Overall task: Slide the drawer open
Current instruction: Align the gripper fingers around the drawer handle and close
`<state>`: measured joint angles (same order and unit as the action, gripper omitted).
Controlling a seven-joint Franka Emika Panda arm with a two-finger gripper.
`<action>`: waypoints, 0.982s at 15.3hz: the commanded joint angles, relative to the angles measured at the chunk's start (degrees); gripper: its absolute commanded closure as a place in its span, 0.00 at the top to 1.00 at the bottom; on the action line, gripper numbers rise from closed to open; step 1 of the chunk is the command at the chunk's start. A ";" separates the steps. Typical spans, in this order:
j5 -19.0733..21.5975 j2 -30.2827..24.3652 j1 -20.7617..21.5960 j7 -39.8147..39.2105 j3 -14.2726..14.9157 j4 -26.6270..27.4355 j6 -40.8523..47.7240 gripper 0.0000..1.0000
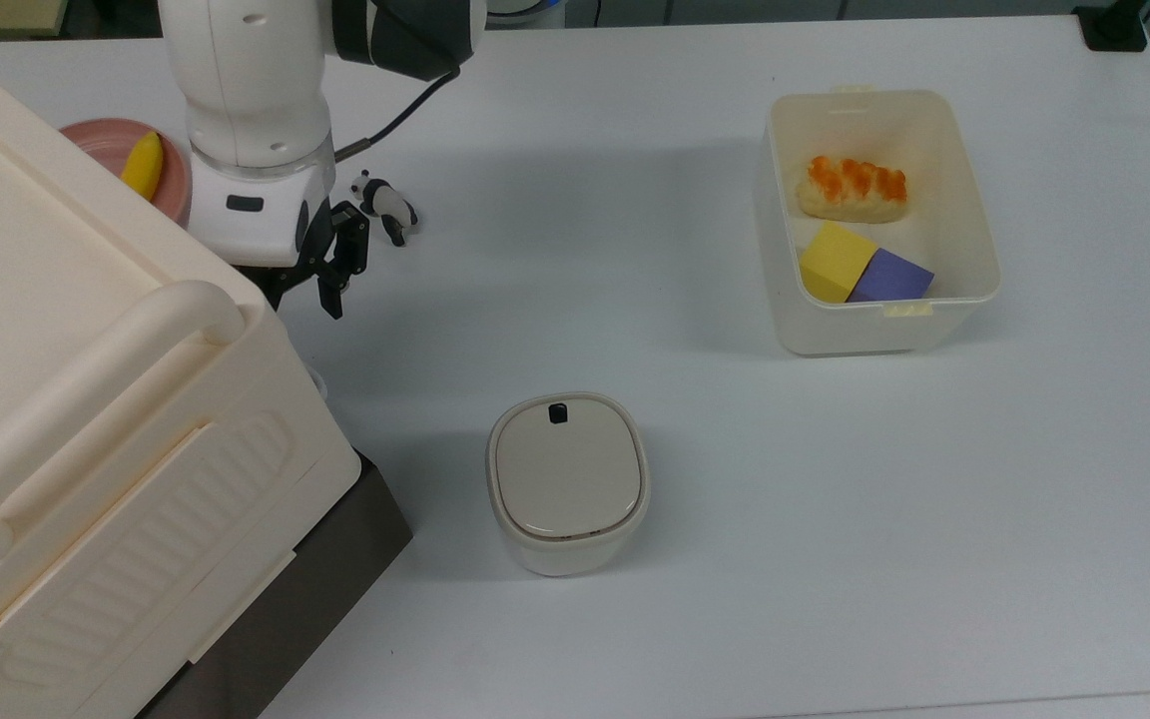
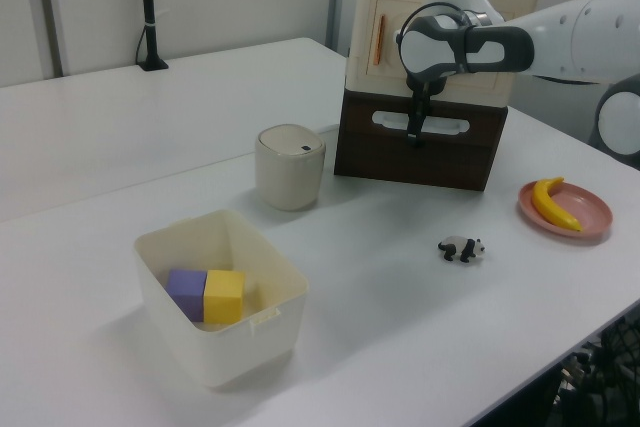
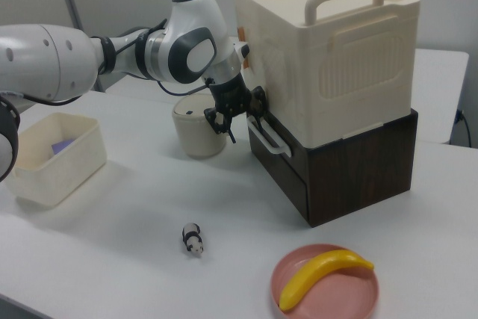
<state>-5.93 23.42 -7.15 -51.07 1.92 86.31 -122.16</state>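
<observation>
Top view: the cream cabinet [image 1: 86, 419] hides most of the drawer [image 1: 335, 569], of which you see one dark-brown corner at the cabinet's foot, in the top view's lower left. The claw [image 1: 320, 275] hangs at the cabinet's far corner, just short of the toy panda [image 1: 385, 205] on the worktop [image 1: 735, 499].

Left view: the drawer [image 2: 420, 147] faces you as a wide, shallow dark front under the cabinet, with a thin white loop handle [image 2: 420, 125] across its upper part. The claw [image 2: 412, 137] points down right at that loop. The drawer appears closed, flush with its case.

Right view: the handle [image 3: 267, 138] stands proud of the drawer front [image 3: 280, 162], and the claw [image 3: 224, 121] sits beside the end nearer the lidded pot [image 3: 196, 126]. Its fingers are spread, but you cannot tell whether they touch the loop.

Handling: judge the drawer rigid wood that slides straight out. The slim loop is the one sound hold; it looks smooth, so take it near the middle and pull square to the front, lest the drawer bind or the whole stack shift.
</observation>
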 commanded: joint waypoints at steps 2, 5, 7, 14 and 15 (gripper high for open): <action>-0.92 0.66 -0.23 -0.78 -0.25 -0.44 -1.06 0.68; -0.92 0.66 -0.32 -0.96 -0.25 -0.52 -1.15 0.60; -0.92 0.66 -0.32 -0.87 -0.25 -0.52 -1.67 0.60; -0.84 0.66 -0.67 -0.61 -0.25 -0.44 -3.61 0.50; -0.75 0.66 -0.67 -0.61 -0.25 -0.44 -3.61 0.49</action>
<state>-5.95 23.82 -7.33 -51.21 1.92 86.17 -124.47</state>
